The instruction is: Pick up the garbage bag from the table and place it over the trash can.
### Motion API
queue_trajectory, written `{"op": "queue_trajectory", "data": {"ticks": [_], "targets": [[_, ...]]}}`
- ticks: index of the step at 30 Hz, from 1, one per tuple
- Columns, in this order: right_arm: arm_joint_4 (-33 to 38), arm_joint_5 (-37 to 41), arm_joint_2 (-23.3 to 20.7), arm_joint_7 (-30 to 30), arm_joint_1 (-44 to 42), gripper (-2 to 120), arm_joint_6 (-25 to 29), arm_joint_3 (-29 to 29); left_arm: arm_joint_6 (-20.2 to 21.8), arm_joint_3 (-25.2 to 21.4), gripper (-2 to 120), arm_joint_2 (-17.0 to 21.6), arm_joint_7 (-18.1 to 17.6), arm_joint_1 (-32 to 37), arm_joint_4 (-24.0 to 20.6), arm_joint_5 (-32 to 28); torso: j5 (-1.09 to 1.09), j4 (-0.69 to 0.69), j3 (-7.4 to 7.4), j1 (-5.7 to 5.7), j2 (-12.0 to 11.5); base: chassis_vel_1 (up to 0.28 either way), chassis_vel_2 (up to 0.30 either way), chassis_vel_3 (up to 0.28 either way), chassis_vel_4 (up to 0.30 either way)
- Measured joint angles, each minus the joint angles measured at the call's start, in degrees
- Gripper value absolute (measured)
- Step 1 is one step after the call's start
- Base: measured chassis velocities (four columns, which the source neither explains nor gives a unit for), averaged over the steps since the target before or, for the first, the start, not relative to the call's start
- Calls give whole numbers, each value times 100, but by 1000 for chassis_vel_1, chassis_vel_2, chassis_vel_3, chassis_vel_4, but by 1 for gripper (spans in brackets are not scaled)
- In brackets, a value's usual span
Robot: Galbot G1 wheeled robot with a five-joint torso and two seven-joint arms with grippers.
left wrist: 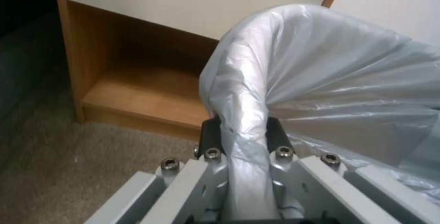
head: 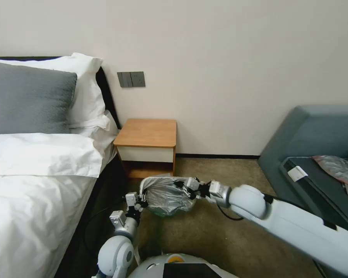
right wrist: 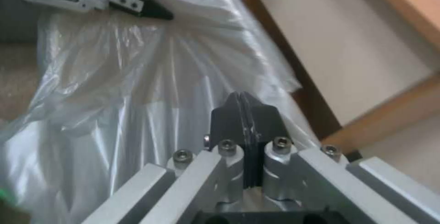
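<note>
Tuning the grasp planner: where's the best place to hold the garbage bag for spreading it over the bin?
By the rim, at opposite ends. The left gripper pinches the trash can's rim with the garbage bag edge folded over it; the right gripper is shut on the far side, stretching the mouth over the trash can.

One garbage bag [head: 167,195] is stretched between two grippers, left gripper [head: 142,198] and right gripper [head: 189,188], each with its jaws pinched on the plastic. One trash can [head: 170,211] sits beneath it. Beyond the jaws stands one nightstand [head: 147,133]. A second plastic bag [head: 338,168] lies well apart. The bed holds two pillows, one grey [head: 29,98], one white [head: 87,90].
</note>
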Motion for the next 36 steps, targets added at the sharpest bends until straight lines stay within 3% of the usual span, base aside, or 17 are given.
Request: {"op": "queue_trajectory", "data": {"ticks": [3, 11, 16, 20, 29, 34, 36], "targets": [[-320, 5, 186, -95, 790, 0, -130, -885, 8, 14, 3, -32, 7, 27, -44, 64, 1, 1, 0, 0, 0, 0, 0, 0, 0], [-853, -3, 592, -204, 1954, 0, -216, -2024, 8, 16, 3, -54, 38, 65, -151, 87, 0, 1, 0, 0, 0, 0, 0, 0, 0], [-1491, 16, 1159, -240, 2889, 0, -294, -3173, 27, 86, 3, -142, 48, 93, -214, 104, 1, 0, 0, 0, 0, 0, 0, 0, 0], [-1893, 17, 1500, -267, 3129, 0, -305, -3609, 36, 103, 3, -160, 48, 126, -228, 128, 2, -1, 0, 0, 0, 0, 0, 0, 0], [-2664, -102, 2051, -332, 3217, 0, -252, -3886, 41, 100, 3, -190, 45, 172, -282, 140, 0, 0, 0, 0, 0, 0, 0, 0, 0], [-2587, -157, 1958, -339, 3104, 0, -227, -3725, 40, 74, 3, -195, 43, 173, -282, 140, 2, 1, 0, 0, 0, 0, 0, 0, 0], [-2284, -166, 1699, -339, 2979, 0, -212, -3476, 39, 59, 3, -190, 42, 168, -251, 125, 1, 0, 0, 0, 0, 0, 0, 0, 0]]}}
